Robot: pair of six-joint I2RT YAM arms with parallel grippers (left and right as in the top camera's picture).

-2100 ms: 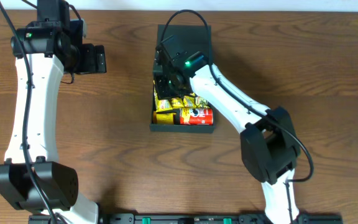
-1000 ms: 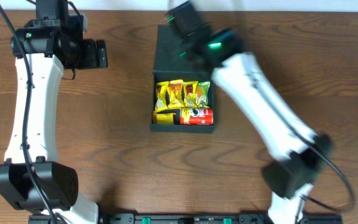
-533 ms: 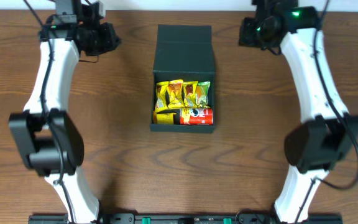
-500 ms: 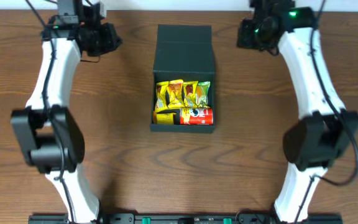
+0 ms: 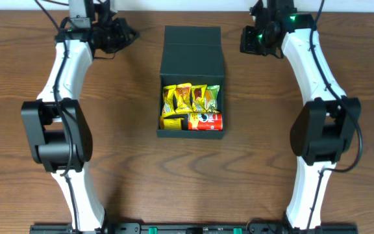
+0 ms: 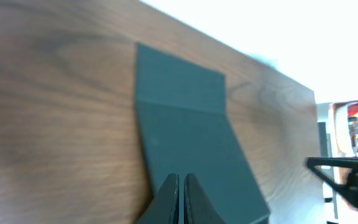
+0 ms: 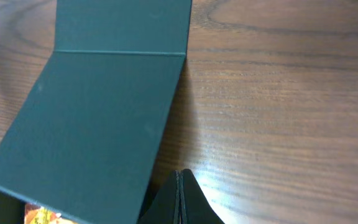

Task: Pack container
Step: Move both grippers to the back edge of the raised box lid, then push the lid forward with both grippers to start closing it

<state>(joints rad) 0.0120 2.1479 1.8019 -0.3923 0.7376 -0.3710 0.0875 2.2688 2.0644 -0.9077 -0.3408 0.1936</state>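
I am looking at one container (image 5: 190,134) sitting mid-table, between my two arms, with its lid (image 5: 192,55) lying open toward the far edge of the table (image 5: 109,149). Inside I am counting three yellow packets (image 5: 192,97) and one green one standing in a row and one red can (image 5: 206,121) lying on its side in front of them. There may be a fifth packet (image 5: 169,121) just beside the can.

The left pincer (image 6: 179,183) is hanging closed on nothing off the lid's left side. The right pincer (image 7: 180,180) is likewise pinched shut and empty, off the right side.

I am judging the box stiff, light and matte, so not slippery. The lid is a thin hinged panel, and I am thinking its free far edge is the place to take hold and swing it over.
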